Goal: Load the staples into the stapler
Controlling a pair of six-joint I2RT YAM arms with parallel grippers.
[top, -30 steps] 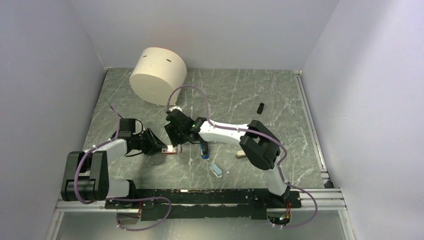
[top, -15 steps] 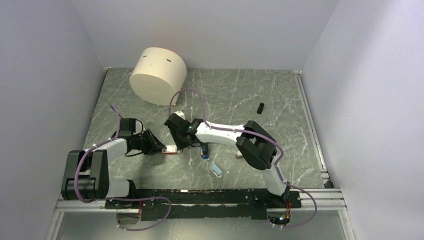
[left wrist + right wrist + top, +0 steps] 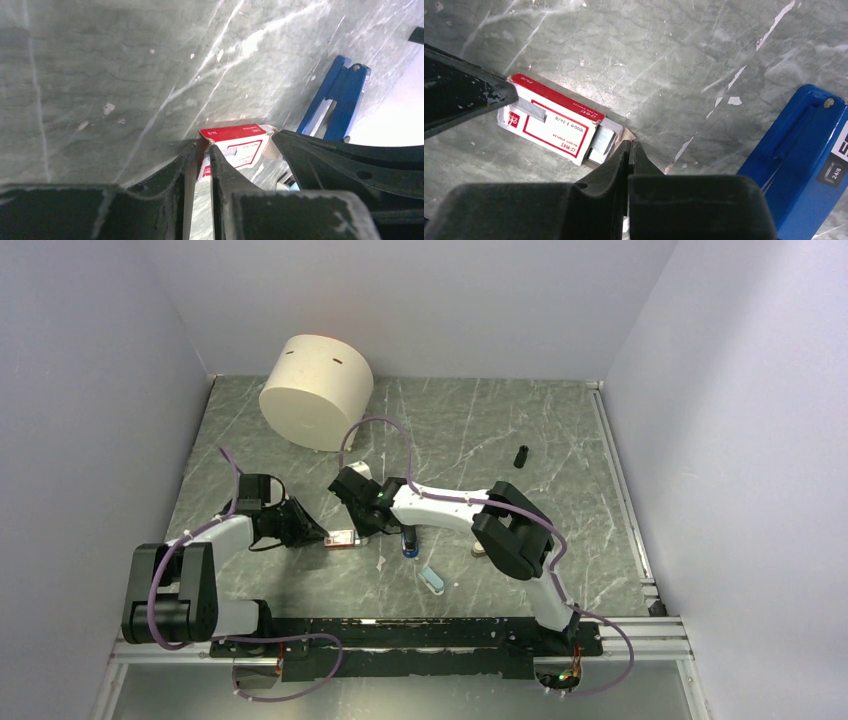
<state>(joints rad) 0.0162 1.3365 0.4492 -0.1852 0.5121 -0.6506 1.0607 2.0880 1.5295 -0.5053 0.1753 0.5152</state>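
Observation:
The staples box [image 3: 343, 538], red and white, lies on the table between my two grippers. In the left wrist view my left gripper [image 3: 203, 150] is partly open around the near end wall of the box [image 3: 235, 145]. Silver staples [image 3: 603, 142] stick out of the box [image 3: 549, 125] at its open end. My right gripper [image 3: 630, 146] is shut there, its tips on the thin beige flap beside the staples. The blue stapler [image 3: 407, 540] lies just right of the box, also in the wrist views as the stapler [image 3: 804, 150] and the stapler [image 3: 340, 100], open with nothing touching it.
A large cream cylinder [image 3: 316, 390] stands at the back left. A small black cylinder [image 3: 521, 456] stands at the back right. A pale-blue capsule [image 3: 433, 580] lies near the front, and a beige lump [image 3: 480, 550] peeks out beside the right arm.
My right gripper has dropped and shifted to the open end of the box and shut its jaws. My left gripper has narrowed on the other end of the box.

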